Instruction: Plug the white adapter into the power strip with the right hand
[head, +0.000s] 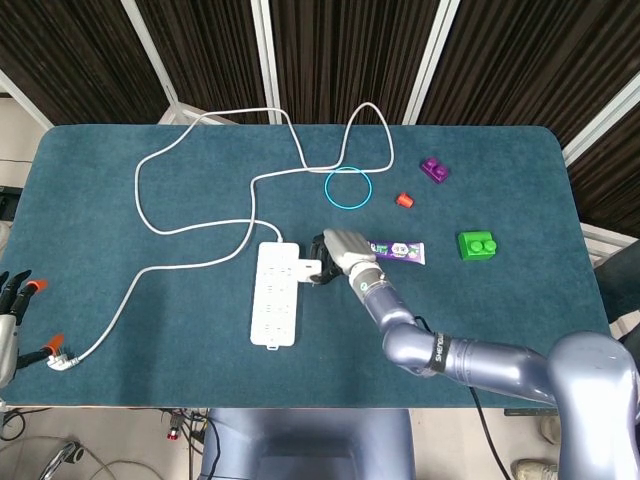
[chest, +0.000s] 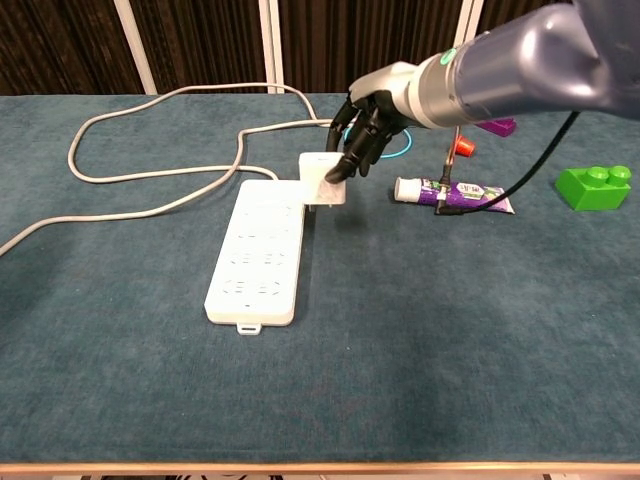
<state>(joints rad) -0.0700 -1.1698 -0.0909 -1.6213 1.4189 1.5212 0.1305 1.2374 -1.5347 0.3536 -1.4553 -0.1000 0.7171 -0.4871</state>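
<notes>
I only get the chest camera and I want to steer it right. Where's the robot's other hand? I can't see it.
Observer: The left hand is at the table's far left edge, near the front corner, holding nothing.
Operator: Is the strip's cord plugged into anything?
Observer: No. Its plug lies loose on the table, right beside that left hand.
Operator: Is the adapter over the holes?
Observer: From above, the white adapter held by the right hand sits at the power strip's right edge near the cord end, not over the middle of the sockets.
</notes>
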